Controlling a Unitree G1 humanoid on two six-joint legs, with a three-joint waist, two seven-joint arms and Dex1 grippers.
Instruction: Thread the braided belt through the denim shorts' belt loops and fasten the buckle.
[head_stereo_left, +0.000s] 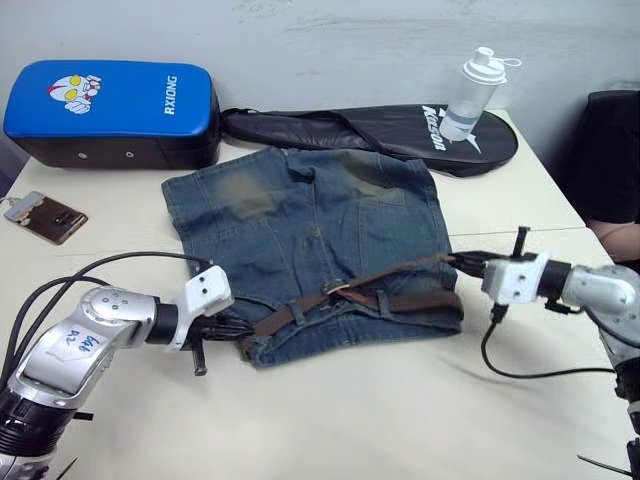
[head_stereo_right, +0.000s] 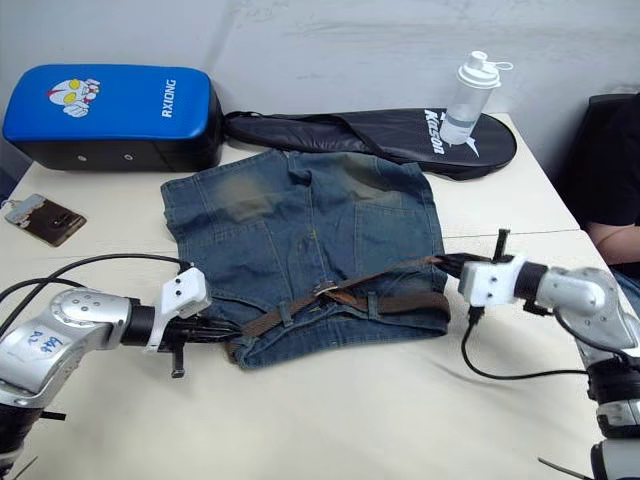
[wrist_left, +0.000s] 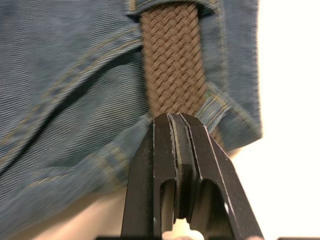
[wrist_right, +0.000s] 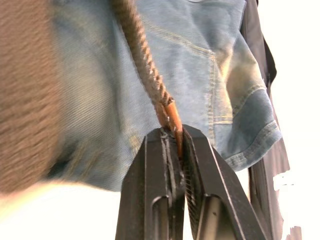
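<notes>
1. The desk (head_stereo_left: 330, 420) is a pale cream top and everything sits on it.
2. Denim shorts (head_stereo_left: 300, 235) lie flat near the middle, waistband toward the robot, legs pointing away.
3. Behind them there's a blue pad (head_stereo_left: 110, 110) with a cartoon face at the far left, and a black racket bag (head_stereo_left: 380, 130) stretched along the back edge.
4. The braided belt (head_stereo_left: 400, 298) runs along the waistband, passing under the belt loops (head_stereo_left: 383, 301). Its free tail rises off the right side of the shorts.
5. Left claw (head_stereo_left: 232, 327) is at the left end of the waistband, clenched on the belt there; the wrist view has the fingers pressed together right where the woven strap comes out of a loop.
6. Right claw (head_stereo_left: 462, 262) is just off the right edge of the shorts, clamped on the belt's tan leather tip, holding it up off the desk.
7. A clear shaker bottle (head_stereo_left: 470, 95) stands on the racket bag.
8. A phone (head_stereo_left: 45, 215) lies near the left edge.
9. The buckle (head_stereo_left: 337, 290) sits mid-waistband, silver, lying on the denim.
</notes>
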